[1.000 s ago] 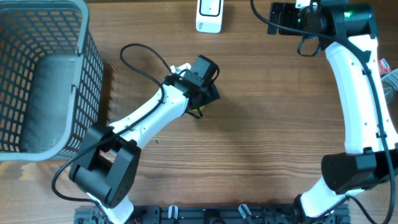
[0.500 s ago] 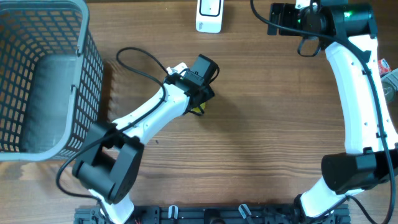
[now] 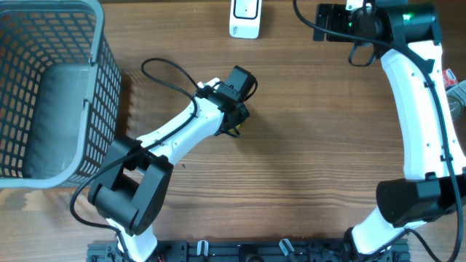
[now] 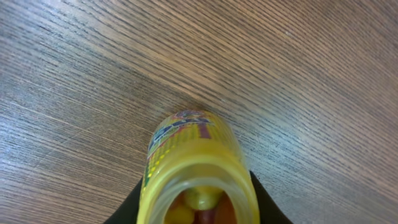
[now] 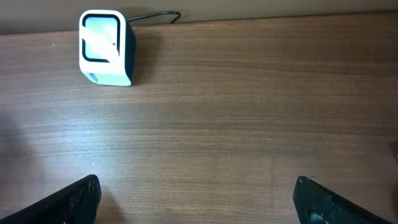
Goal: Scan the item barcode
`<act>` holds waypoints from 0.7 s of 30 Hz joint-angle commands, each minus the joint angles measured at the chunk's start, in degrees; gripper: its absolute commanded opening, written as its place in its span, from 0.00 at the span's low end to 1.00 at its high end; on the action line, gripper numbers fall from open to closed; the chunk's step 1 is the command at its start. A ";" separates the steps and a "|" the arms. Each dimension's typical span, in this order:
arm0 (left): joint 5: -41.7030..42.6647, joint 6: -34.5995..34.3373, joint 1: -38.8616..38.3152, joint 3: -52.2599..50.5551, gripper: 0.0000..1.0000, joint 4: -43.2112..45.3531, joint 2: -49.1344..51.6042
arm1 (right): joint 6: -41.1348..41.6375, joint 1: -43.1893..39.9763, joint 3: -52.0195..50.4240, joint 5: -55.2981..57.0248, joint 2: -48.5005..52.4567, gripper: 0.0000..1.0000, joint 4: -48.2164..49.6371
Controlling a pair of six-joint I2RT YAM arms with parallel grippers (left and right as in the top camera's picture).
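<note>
The item is a small yellow clear container (image 4: pixel 196 165) with coloured sweets inside and a printed label. It lies on the wooden table and fills the lower middle of the left wrist view. My left gripper (image 4: pixel 198 211) is shut on it, a black finger (image 4: pixel 132 208) pressed to each side. From overhead only a sliver of the yellow container (image 3: pixel 233 132) shows under the left gripper (image 3: pixel 237 118). The white barcode scanner (image 3: pixel 246 17) stands at the table's far edge, also seen as scanner (image 5: pixel 106 47). My right gripper (image 5: pixel 198 199) is open and empty, high at the back right (image 3: pixel 331 20).
A large grey mesh basket (image 3: pixel 44 87) takes up the left side of the table. A red and white object (image 3: pixel 453 78) pokes in at the right edge. The left arm's black cable (image 3: pixel 164 69) loops above the table near the basket.
The left gripper's fingers have closed in on the yellow container, and the arm has shifted slightly. The right arm has not moved.
</note>
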 commanded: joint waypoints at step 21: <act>0.48 9.70 0.52 -0.26 0.86 -1.84 0.44 | -0.63 0.31 0.11 -0.15 0.55 1.00 0.00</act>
